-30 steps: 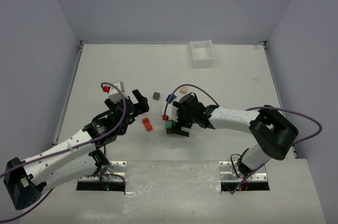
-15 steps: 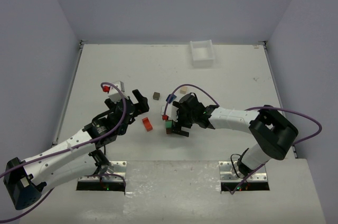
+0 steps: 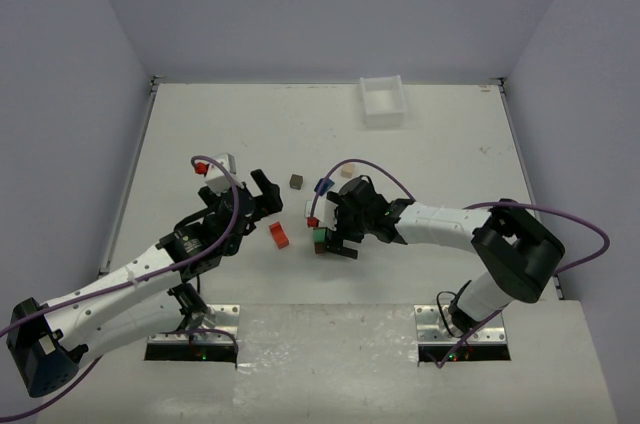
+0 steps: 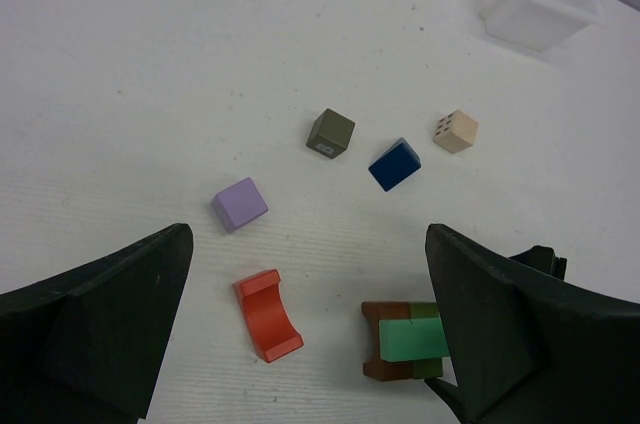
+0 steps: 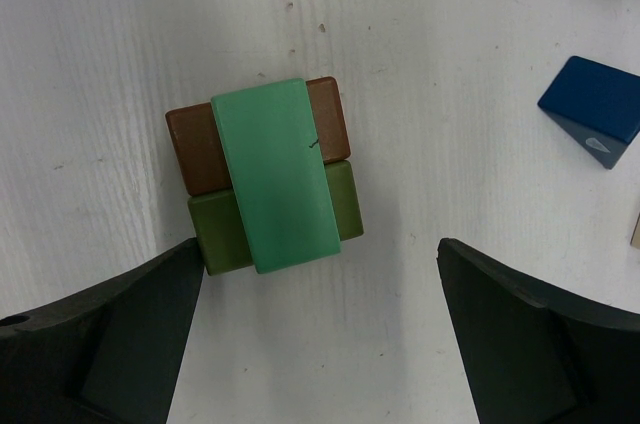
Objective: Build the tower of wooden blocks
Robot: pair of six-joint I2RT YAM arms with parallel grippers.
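A green bar point(image 5: 278, 174) lies across a brown block point(image 5: 195, 149) and an olive block point(image 5: 345, 199), a low stack that is the start of the tower point(image 3: 320, 237). My right gripper point(image 5: 318, 284) hovers over it, open and empty, a finger on each side. My left gripper point(image 4: 308, 236) is open and empty left of the stack point(image 4: 410, 339), above a red-orange arch block point(image 4: 268, 315). Loose wood blocks lie beyond: purple point(image 4: 240, 204), grey-olive cube point(image 4: 330, 132), blue point(image 4: 394, 164), beige point(image 4: 456, 131).
A white plastic tray point(image 3: 383, 101) stands at the far edge of the table, right of centre. Grey walls close the table on three sides. In the top view the red-orange arch point(image 3: 278, 235) lies between my left gripper point(image 3: 264, 193) and my right gripper point(image 3: 334, 231).
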